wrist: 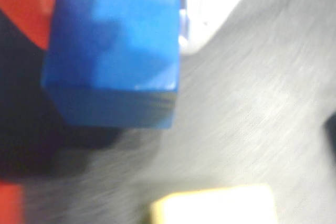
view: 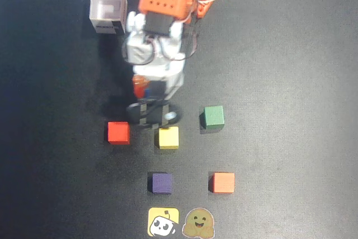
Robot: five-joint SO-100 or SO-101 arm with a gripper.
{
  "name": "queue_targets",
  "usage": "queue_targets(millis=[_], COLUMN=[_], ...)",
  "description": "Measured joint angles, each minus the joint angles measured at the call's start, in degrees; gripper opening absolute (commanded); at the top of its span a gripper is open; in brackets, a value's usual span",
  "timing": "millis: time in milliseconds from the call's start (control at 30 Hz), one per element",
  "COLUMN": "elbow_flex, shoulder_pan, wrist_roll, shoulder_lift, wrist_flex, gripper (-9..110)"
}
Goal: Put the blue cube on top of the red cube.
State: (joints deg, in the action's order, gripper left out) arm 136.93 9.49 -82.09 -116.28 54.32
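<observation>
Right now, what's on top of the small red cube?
Nothing: the small matte red cube has a bare top overhead. The bright blue cube shows clearly only in the wrist view, between the gripper's fingers; the arm covers most of it overhead.

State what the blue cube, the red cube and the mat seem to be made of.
Blue cube: likely painted wood or dense foam; flat matte faces, crisp edges, no gloss. Red cube: looks the same, even matte colour; too small to settle. Mat: dark fabric or felt-like sheet; the wrist view shows a fine fibrous grain.
</observation>
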Motion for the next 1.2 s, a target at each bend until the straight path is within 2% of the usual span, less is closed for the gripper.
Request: queue_targets(millis=[433,667,1200], elbow_flex=[-18.7,-27.2,-28.3], shoulder_pan=[5.8,7.4,8.0], wrist_roll=[-3.9,-1.2,1.9], shoulder_lift=[14.2,20.7,24.9], wrist_flex=[4.7,6.2,6.1], gripper=[6,6,6])
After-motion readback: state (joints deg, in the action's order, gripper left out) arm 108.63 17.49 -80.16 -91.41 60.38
